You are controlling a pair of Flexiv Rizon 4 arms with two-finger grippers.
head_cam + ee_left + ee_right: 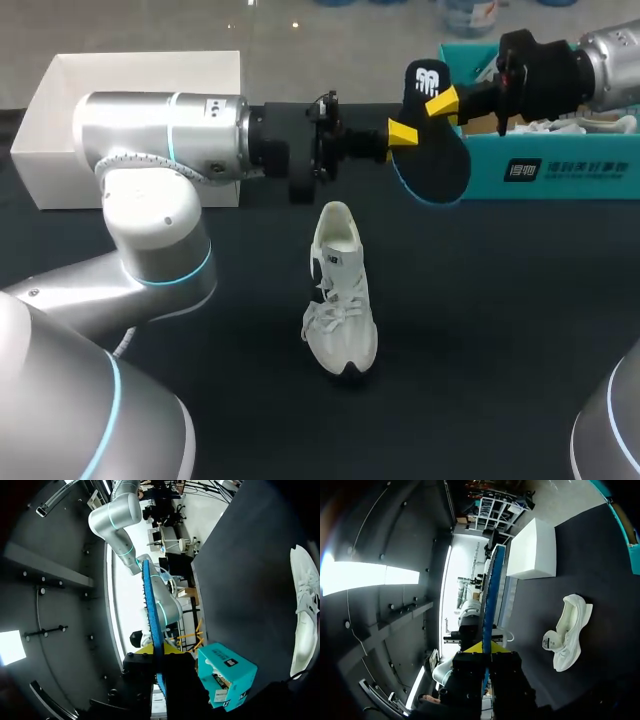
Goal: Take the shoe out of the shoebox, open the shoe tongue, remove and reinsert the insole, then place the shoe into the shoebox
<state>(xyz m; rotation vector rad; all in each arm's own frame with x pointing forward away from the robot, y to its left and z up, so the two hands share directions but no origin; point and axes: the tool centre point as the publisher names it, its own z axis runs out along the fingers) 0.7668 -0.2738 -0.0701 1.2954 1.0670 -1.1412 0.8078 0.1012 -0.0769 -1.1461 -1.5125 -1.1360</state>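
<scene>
Insole (436,165) aloft, well clear of shoe (340,290) below.

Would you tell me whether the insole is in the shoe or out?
Out: the left gripper and right gripper hold the insole in the air, apart from the shoe.

Shoe (340,290) at the table (500,340) centre, insole (432,150) aloft behind it, shoebox (560,165) back right, perhaps its lid (140,110) back left
</scene>
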